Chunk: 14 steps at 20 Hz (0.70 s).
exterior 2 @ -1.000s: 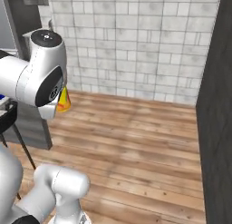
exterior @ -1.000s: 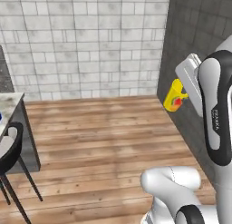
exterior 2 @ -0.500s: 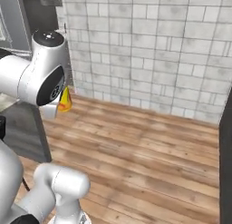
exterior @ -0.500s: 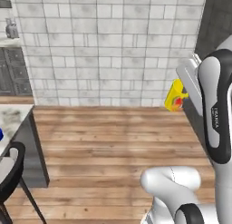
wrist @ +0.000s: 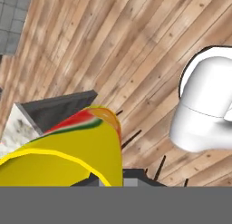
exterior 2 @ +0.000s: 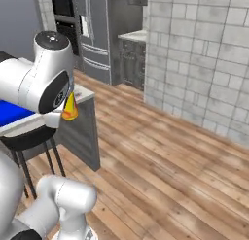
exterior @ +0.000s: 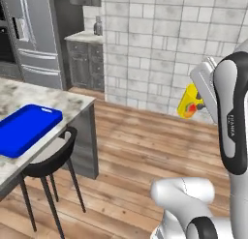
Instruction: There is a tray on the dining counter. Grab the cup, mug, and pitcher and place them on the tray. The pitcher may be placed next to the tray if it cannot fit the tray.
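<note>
Wood flooring (exterior: 135,151) lies below your gripper (exterior: 197,103), closed on the cup (exterior: 189,102) and held aloft, well apart from the tray (exterior: 24,129) on the counter (exterior: 58,101).

one cup (exterior: 189,102), one tray (exterior: 26,128), one stool (exterior: 51,161)

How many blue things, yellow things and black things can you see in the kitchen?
Blue: 1, the tray on the dining counter
Yellow: 1, the cup held up in the air by the gripper
Black: 3, the stool tucked under the dining counter, the oven and the microwave
Total: 5
</note>
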Motion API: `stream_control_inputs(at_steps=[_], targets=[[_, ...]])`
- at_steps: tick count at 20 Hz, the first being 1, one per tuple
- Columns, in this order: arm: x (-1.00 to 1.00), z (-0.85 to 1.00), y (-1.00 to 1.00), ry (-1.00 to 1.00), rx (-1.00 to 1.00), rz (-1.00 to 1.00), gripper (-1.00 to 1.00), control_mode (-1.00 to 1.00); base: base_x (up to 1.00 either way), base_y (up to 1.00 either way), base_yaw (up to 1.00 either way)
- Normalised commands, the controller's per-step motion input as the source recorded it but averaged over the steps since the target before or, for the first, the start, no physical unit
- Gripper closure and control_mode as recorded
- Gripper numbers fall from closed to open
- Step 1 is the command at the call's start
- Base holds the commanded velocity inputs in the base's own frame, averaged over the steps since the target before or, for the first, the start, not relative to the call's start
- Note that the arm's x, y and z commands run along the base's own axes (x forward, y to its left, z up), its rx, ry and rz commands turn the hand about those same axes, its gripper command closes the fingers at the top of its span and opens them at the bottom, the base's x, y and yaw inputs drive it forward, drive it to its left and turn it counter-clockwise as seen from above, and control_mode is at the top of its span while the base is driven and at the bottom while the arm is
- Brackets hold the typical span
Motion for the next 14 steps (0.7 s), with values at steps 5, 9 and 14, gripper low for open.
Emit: stream_control_inputs(at_steps=[5, 9, 14], targets=[[0.00, 0.00, 0.00, 0.00, 0.00, 0.00, 1.00, 1.00, 0.43, -0.28, 0.62], [0.00, 0.00, 0.00, 0.00, 0.00, 0.00, 1.00, 1.00, 0.74, -0.39, 0.49], [0.00, 0.00, 0.00, 0.00, 0.00, 0.00, 1.00, 1.00, 0.69, -0.46, 0.50]])
